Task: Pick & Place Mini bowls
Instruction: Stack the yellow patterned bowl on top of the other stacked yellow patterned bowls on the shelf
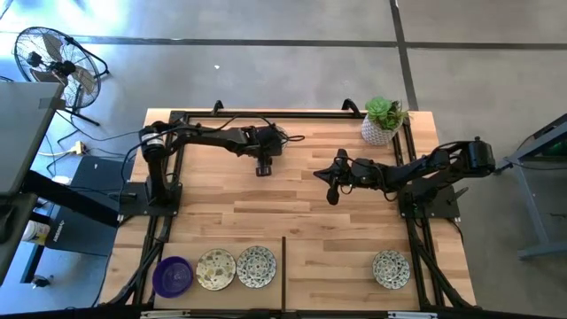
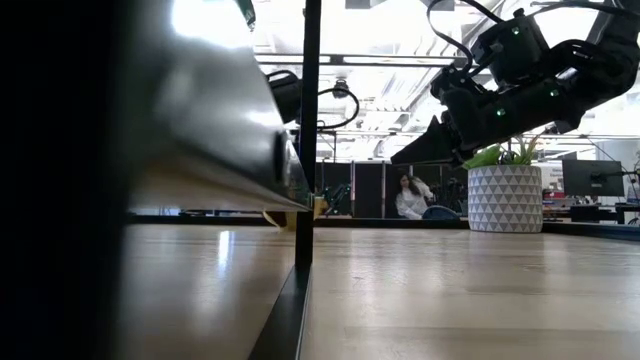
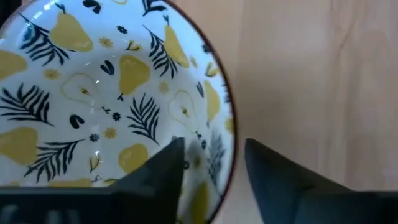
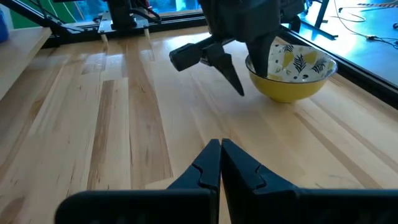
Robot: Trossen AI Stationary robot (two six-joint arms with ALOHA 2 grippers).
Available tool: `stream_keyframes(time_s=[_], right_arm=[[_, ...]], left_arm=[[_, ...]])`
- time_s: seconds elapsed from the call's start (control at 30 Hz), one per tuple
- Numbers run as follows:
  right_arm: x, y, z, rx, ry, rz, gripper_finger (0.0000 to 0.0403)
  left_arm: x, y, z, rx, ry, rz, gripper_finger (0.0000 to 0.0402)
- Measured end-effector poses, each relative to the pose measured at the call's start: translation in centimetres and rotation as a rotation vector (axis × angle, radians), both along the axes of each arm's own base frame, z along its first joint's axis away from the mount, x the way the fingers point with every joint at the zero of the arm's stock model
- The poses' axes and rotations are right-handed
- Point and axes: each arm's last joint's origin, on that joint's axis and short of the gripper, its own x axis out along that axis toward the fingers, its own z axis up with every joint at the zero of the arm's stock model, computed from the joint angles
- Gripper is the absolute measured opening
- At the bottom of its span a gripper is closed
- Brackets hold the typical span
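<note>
Toward the far side of the table point(image 1: 292, 230), the left gripper point(image 1: 264, 168) is closing on a yellow bowl's rim: in the left wrist view one finger point(image 3: 163, 169) lies inside the bowl, over the white lining printed with yellow pears and black leaves, and the other finger stands outside the rim above bare wood. The right wrist view shows this bowl sitting on the table, yellow on the outside, with the left arm coming down onto it.

Near the table's middle, the right gripper point(image 1: 332, 192) hangs above the wood, its fingers point(image 4: 210, 163) pressed together and holding nothing.

Along the near edge lie four more bowls: a purple bowl point(image 1: 173, 276), a cream patterned bowl point(image 1: 215, 268) just beside it, and a grey-green patterned bowl point(image 1: 256, 266) next, all left of a dark divider bar point(image 1: 283, 275). A lone patterned bowl point(image 1: 391, 268) sits well apart on the right. A potted plant point(image 1: 383, 120) stands at the far right corner.
</note>
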Motion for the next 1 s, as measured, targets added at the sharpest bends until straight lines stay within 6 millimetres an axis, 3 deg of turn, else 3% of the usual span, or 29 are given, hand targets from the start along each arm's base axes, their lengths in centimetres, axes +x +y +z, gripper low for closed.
stream_keyframes(time_s=[0.2, 0.27, 0.47, 0.63, 0.8, 1.0], right_arm=[[0.0, 0.0, 0.0, 0.000, 0.000, 0.000, 0.0002], [0.0, 0.0, 0.0, 0.000, 0.000, 0.000, 0.0001], [0.0, 0.0, -0.1, 0.001, 0.009, 0.000, 0.0002], [-0.1, 0.0, -0.2, -0.004, 0.026, 0.002, 0.0001], [-0.1, 0.0, -0.3, -0.003, 0.036, 0.004, 0.0001], [-0.1, 0.0, -0.4, -0.001, 0.049, 0.005, 0.0002]], left_arm=[[0.1, 0.1, 0.2, 0.020, 0.008, -0.014, 0.0036], [0.3, 0.2, 0.9, 0.019, 0.015, -0.013, 0.0014], [0.5, -0.7, 3.7, -0.114, 0.061, 0.040, 0.0018], [0.1, -3.9, 5.3, -0.138, 0.097, 0.068, 0.0014], [-0.5, -7.7, 5.7, -0.155, 0.127, 0.089, 0.0010], [-2.8, -10.9, 4.9, -0.175, 0.201, 0.163, 0.0010]])
